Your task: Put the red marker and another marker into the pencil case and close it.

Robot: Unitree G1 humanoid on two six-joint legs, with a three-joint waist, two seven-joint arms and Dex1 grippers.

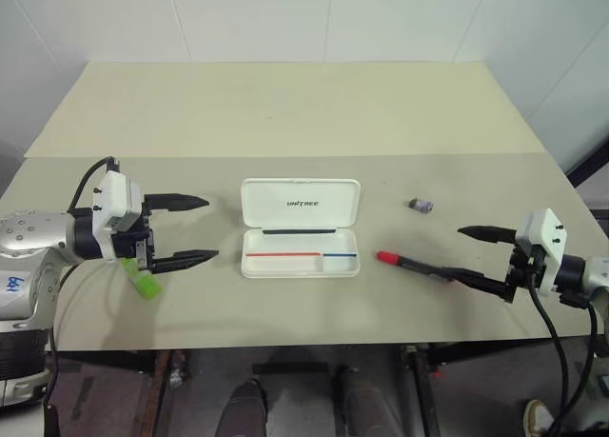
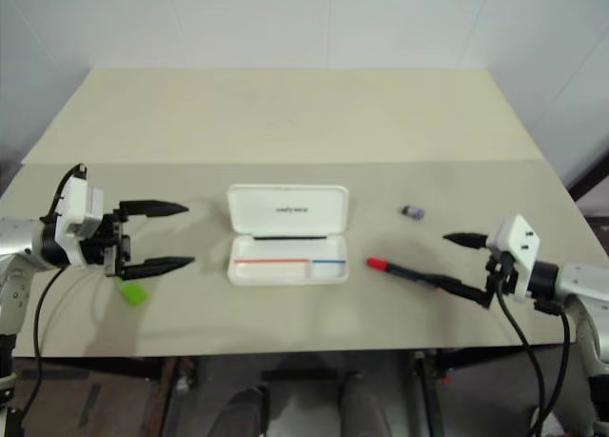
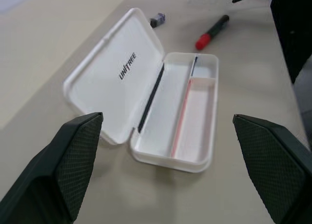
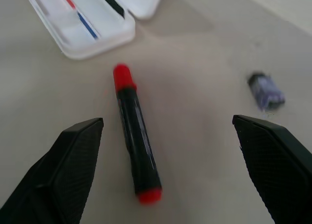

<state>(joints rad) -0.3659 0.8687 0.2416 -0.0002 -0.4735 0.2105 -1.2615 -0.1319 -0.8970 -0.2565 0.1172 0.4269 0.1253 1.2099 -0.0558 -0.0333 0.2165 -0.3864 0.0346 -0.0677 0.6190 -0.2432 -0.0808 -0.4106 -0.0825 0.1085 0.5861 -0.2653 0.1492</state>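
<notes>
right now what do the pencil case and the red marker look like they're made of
The pencil case: probably hard white plastic with a smooth, slightly glossy finish; its thin moulded walls and rounded corners hold their shape with the lid open. The red marker: apparently plastic too, a glossy black barrel showing a highlight streak along it, with bright red ends.
</notes>
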